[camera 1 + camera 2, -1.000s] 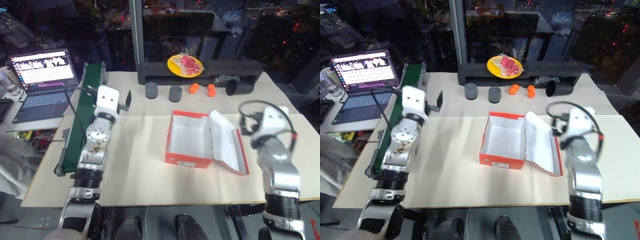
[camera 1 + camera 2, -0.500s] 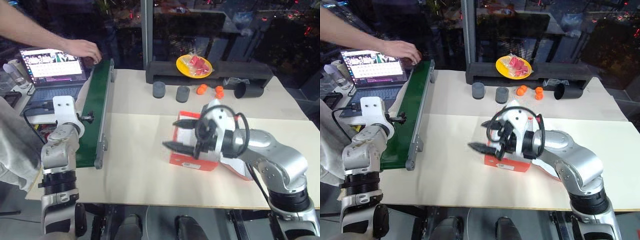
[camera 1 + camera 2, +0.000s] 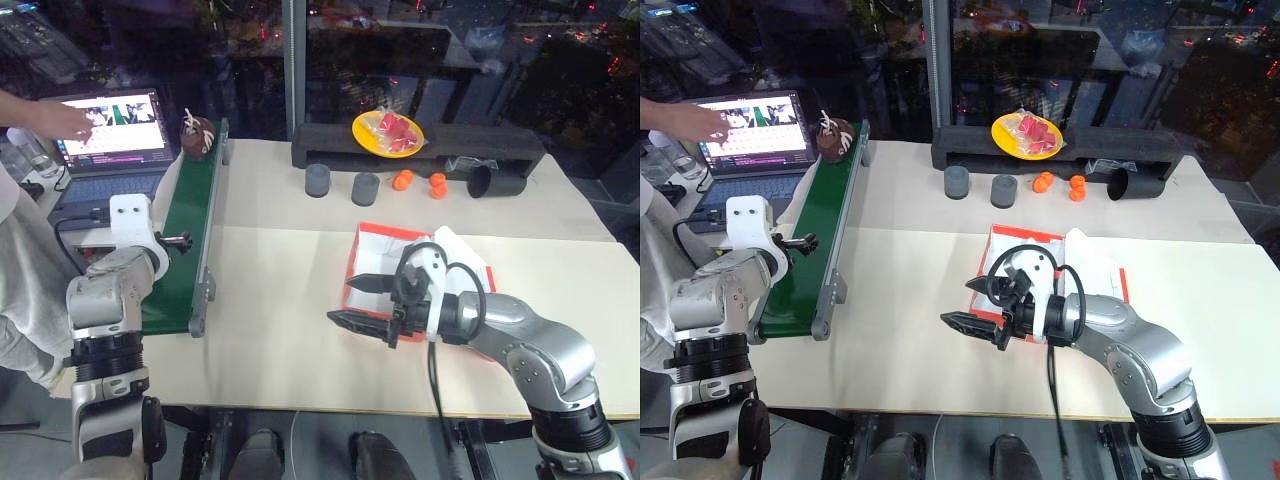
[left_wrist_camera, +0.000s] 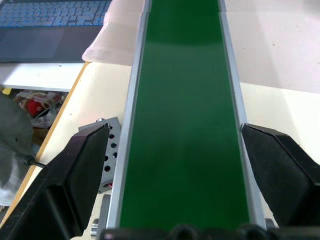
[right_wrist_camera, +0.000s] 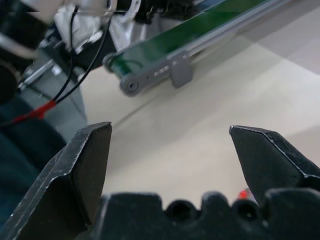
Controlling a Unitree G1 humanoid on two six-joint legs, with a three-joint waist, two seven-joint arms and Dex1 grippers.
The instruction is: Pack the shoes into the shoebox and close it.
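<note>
A shoe (image 3: 196, 137) has appeared at the belt's (image 3: 185, 240) far end; soft, light, I'd pinch its middle. Both grippers (image 3: 181, 240) (image 3: 362, 303) gape empty.

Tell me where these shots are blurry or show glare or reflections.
Left eye view: the dark glass behind the table carries scattered red light reflections, and the laptop screen glows bright. Right wrist view: the cables at the top left look soft and out of focus. Left wrist view: sharp and evenly lit.
</note>
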